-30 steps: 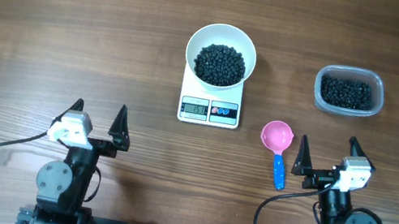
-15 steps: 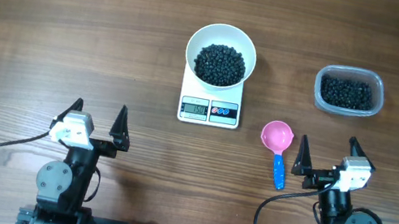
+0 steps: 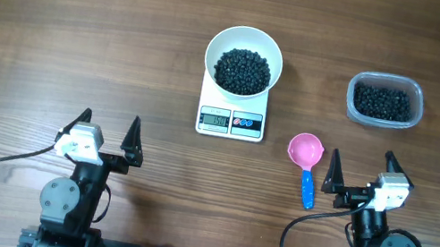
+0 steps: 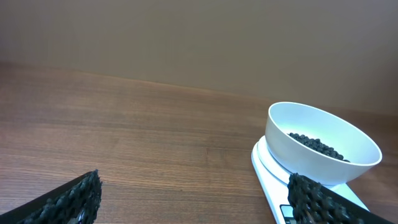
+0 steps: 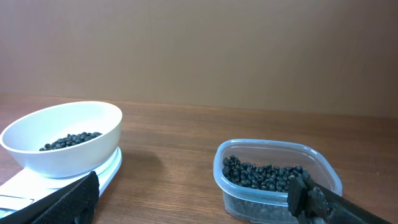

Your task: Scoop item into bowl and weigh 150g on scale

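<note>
Left gripper (image 3: pixel 111 116): jaws fully apart, holding nothing, touching nothing; right gripper (image 3: pixel 361 155): jaws likewise apart and empty, near the scoop (image 3: pixel 306 151) but not touching it. Count: 1 bowl (image 3: pixel 214 48), 1 scale (image 3: pixel 231 123), 1 tub (image 3: pixel 353 103), 1 scoop, 2 piles of beads (image 3: pixel 242 70). The bowl sits on the scale's far half, at table centre; the scale's long axis runs away from the robot, display facing the robot.

So the extras: a pink scoop (image 3: pixel 306 152) with a blue handle lies flat just to the left of the right fingers (image 3: pixel 332 172), cup end forward and handle pointing back. A clear plastic tub (image 3: pixel 389 79) sits well ahead of those fingers, slightly to their right. Everything's on a brown woodgrain table (image 3: pixel 53 40)
</note>
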`<state>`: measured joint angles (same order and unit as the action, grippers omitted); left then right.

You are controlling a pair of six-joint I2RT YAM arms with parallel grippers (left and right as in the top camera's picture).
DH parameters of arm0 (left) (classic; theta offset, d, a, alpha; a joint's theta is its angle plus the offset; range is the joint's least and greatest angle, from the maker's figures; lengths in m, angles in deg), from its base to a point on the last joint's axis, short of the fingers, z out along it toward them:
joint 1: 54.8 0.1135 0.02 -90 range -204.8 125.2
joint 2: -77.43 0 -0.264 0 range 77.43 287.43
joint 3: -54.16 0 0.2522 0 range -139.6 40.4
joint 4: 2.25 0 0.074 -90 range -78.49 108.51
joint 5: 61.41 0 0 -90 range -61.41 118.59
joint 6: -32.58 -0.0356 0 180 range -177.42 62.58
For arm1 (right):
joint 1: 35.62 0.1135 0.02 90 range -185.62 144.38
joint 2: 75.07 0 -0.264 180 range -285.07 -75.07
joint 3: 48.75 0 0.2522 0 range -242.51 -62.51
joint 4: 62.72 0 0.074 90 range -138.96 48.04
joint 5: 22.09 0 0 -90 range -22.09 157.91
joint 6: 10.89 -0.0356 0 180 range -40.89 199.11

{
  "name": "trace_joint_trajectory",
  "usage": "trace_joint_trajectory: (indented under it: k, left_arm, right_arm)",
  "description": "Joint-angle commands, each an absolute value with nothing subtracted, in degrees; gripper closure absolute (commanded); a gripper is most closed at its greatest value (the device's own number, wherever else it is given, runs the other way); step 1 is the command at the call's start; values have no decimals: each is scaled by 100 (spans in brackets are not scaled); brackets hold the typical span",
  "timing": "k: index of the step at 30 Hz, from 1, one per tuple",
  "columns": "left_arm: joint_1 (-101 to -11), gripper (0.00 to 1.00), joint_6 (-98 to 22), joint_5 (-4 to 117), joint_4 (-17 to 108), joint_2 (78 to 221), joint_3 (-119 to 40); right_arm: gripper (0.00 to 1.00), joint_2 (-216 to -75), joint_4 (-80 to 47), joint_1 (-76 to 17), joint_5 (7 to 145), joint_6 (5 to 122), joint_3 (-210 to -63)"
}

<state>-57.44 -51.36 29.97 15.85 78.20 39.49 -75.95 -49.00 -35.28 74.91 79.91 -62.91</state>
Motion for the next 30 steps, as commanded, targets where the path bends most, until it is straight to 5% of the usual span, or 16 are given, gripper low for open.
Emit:
trace_joint_trajectory:
  k: [1,30]
  left_arm:
    - [-5768,0,-5252,3043,1581,7759,4008]
    - [-5768,0,-5250,3043,1581,7759,4008]
  right_arm:
    - [0,-7534,-4917,-3504,7393,8059,-6282]
    - [0,-7534,-4917,-3504,7391,8059,-6282]
